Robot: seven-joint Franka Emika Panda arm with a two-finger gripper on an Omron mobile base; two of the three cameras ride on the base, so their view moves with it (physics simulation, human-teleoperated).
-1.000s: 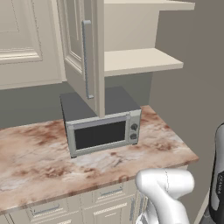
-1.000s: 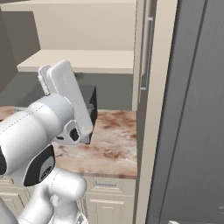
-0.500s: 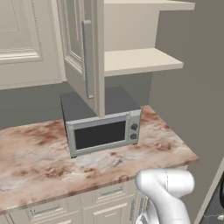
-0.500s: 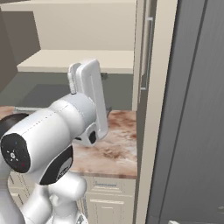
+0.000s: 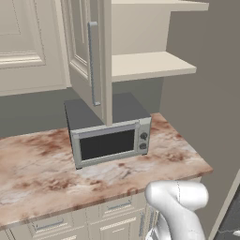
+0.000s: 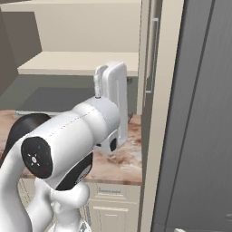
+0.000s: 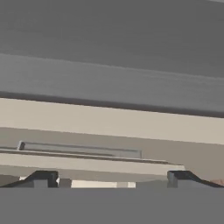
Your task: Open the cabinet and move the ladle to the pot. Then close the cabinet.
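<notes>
The arm (image 6: 77,149) blocks much of the counter (image 5: 42,173) in the right base view. The cabinet (image 5: 140,61) hangs above the microwave (image 5: 110,140), its cream door (image 5: 89,51) swung open, grey bar handle (image 5: 93,63) upright, shelves bare. The gripper (image 7: 111,179) has its jaws spread wide, holding nothing

I count one open cabinet (image 5: 89,51), two bare shelves (image 5: 150,65) inside it, one microwave (image 5: 110,136) and one counter (image 5: 42,173).
</notes>
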